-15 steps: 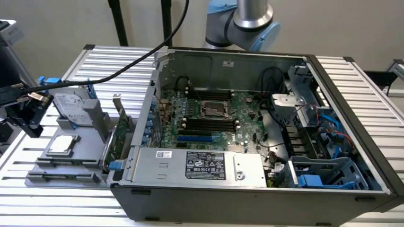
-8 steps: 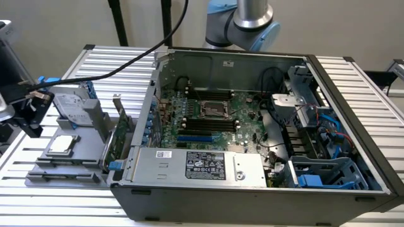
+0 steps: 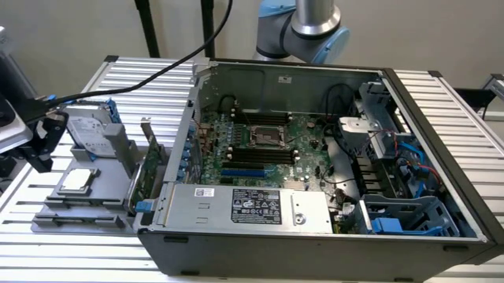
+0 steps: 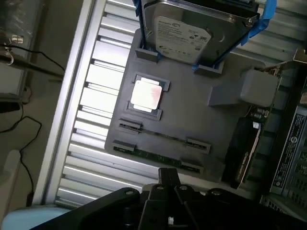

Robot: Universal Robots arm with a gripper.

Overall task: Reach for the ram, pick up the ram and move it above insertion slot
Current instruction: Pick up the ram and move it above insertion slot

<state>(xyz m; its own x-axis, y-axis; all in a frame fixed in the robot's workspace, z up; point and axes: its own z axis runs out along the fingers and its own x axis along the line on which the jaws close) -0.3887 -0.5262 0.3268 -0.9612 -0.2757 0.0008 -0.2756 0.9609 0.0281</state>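
Along the grey holder's (image 4: 201,120) edge farthest from the hard drive (image 4: 184,33), the ram (image 4: 152,155) stands on its long side in a slot, caught at each end by a pair of grey clips. It shows as a long, very narrow green strip seen almost edge-on, dark along its length with a few small pale specks. Its chips cannot be made out from this angle. A second slot runs parallel to it, between it and the square silver processor chip (image 4: 146,94) seated near the holder's middle.

The holder lies on the slatted metal table (image 4: 91,96), near the table's edge at the exterior view's left, beside the open computer case (image 3: 315,247). A larger green expansion card (image 4: 244,153) stands upright at the holder's side nearest the case.

The claw (image 4: 168,176) has its black fingers pressed together, with nothing between them. Its tip shows just beside the ram's long side, off the holder's outer edge. The claw hangs well above it.
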